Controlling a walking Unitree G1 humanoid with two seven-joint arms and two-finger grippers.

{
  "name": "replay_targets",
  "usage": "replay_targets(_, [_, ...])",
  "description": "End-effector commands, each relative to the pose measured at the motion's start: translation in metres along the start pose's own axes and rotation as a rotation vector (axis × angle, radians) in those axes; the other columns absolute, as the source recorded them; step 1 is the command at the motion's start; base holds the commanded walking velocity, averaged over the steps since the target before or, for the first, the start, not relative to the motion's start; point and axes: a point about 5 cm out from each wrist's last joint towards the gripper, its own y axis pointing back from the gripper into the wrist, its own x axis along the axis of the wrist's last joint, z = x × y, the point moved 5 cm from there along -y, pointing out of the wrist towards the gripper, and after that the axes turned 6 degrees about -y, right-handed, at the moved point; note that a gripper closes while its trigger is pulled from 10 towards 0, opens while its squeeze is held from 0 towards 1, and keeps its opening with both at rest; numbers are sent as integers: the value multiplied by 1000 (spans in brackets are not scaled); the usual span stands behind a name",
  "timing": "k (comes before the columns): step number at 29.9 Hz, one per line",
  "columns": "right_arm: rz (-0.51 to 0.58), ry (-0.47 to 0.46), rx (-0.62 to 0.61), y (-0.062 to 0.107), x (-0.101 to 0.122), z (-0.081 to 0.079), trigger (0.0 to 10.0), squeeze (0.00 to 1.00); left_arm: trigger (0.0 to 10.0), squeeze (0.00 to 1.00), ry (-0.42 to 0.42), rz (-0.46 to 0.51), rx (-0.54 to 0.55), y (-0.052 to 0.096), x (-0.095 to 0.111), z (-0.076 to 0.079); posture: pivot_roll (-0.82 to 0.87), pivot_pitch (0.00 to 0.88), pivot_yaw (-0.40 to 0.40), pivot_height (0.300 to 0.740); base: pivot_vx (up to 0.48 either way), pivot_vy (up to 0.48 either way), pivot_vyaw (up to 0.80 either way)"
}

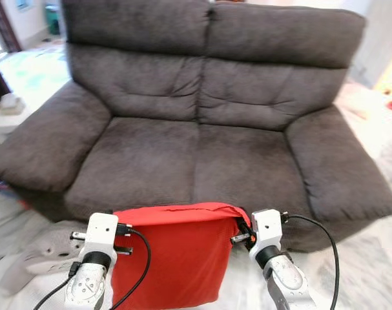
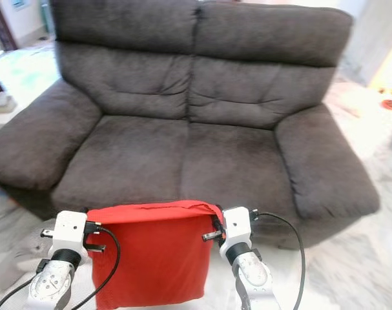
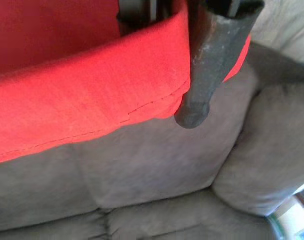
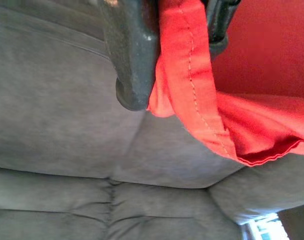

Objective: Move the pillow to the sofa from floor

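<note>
Red pillow [image 1: 173, 255] hangs lifted before the sofa [image 1: 196, 161] front edge, my left pincer [image 1: 121, 240] and right pincer [image 1: 242, 234] pinching its top corners; placing remains.

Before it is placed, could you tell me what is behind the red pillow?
Behind the red pillow stands the grey sofa; its seat front is partly covered.

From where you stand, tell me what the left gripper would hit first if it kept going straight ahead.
Probably the sofa: the left gripper, shut on the red pillow, points at its grey cushions, though depth is hard to judge.
</note>
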Motion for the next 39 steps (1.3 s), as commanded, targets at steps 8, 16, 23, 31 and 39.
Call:
replay_targets(8, [74,-7,-14,-1,15,2,10000,0,10000,0,-57,84,43,-5,19,-12,95,70,6,740,0,-156,-755])
replay_targets(16, [121,-40,-2,0,21,-4,10000,0,10000,0,-47,80,45,-4,18,-11,98,84,6,740,0,-480,0])
replay_targets(23, [107,-37,-17,0,18,-2,10000,0,10000,0,-52,78,42,-4,18,-12,97,88,6,740,0,-248,0])
replay_targets(31, [100,-53,-29,1,17,1,10000,0,10000,0,-70,96,16,-4,21,-6,96,97,4,740,0,0,-258])
replay_targets(39, [105,-44,-29,0,17,-2,10000,0,10000,0,-74,82,44,-5,18,-10,98,107,3,740,0,-120,-600])
